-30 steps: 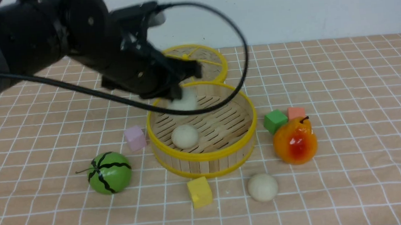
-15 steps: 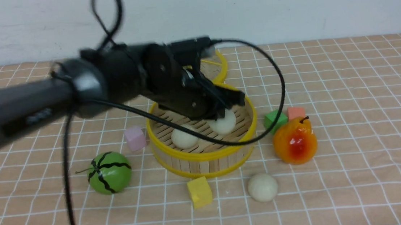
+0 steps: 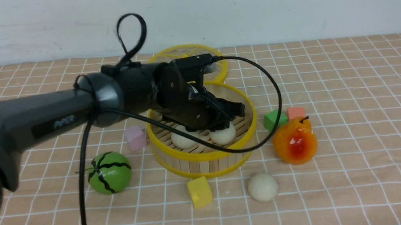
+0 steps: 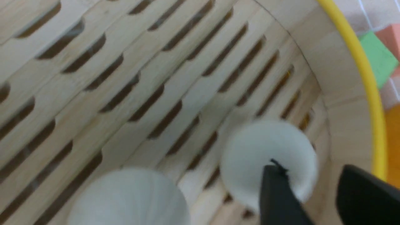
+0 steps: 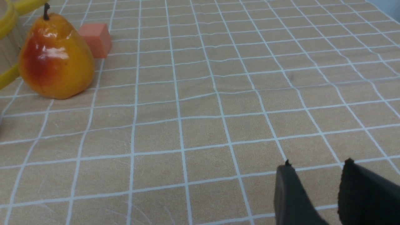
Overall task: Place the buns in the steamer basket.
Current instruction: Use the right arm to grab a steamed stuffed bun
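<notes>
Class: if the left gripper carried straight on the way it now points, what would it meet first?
Probably the bun just ahead of the left gripper, then the steamer basket's floor; depth is unclear.

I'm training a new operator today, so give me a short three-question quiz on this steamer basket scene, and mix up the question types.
1. How many buns lie inside the steamer basket?
2. True or false: the left gripper hangs over the bun on the table.
3. Which thing sits to the robot's left of the basket? A. pear B. green melon ball C. orange block

Key
1. Two.
2. False. It hangs over the basket, jaws apart, just above the right-hand bun.
3. B.
</notes>
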